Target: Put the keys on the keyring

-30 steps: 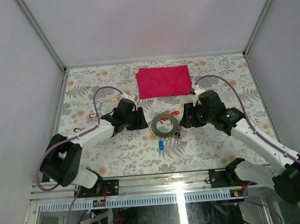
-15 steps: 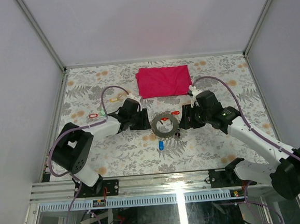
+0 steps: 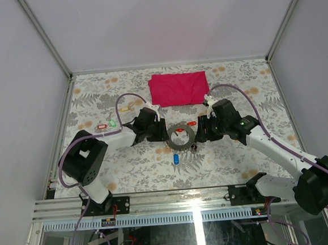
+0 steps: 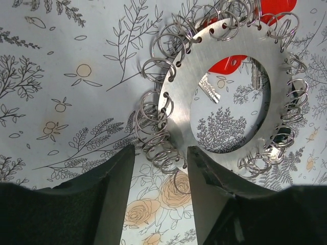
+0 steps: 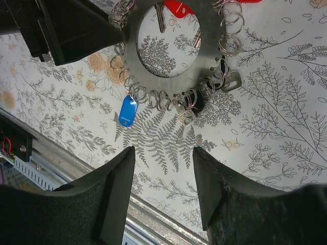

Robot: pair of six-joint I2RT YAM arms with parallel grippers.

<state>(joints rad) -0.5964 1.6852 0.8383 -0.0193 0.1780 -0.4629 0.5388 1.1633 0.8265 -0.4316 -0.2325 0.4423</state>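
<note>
Table (image 3: 128,170), floral print.

- The flat dark grey metal keyring (image 3: 180,136) lies flat mid-table, between your two arms. Small wire loops run round its outer rim.
- Left jaws: wide apart and holding nothing. In the left wrist view the two black fingers (image 4: 102,199) stand either side of a cluster of loops on the keyring's (image 4: 176,117) near edge. There is a gap on both sides.
- Right jaws: wide apart and empty. Their black fingers (image 5: 110,204) hover over bare table just short of the keyring (image 5: 168,86), on the side opposite the left arm (image 3: 117,138).
- A small key with a blue plastic tag (image 5: 127,111) sits at the near rim, touching a loop. You cannot tell whether it is threaded on. From above it shows just below the keyring (image 3: 176,158).
- A key with a red plastic tag (image 3: 180,130) lies inside the keyring's open centre, its silver blade (image 4: 209,92) showing through the hole.
- A second red tag (image 3: 192,123) is at the far-right rim.
- Small silver keys (image 5: 186,116) hang off loops at the near-right rim.
- Loose keys are well apart to the left: red tag (image 3: 101,127), green tag (image 3: 112,123), yellow tag (image 3: 124,109).
- A folded red cloth (image 3: 179,88) lies at the far side of the table, apart from the keyring.
</note>
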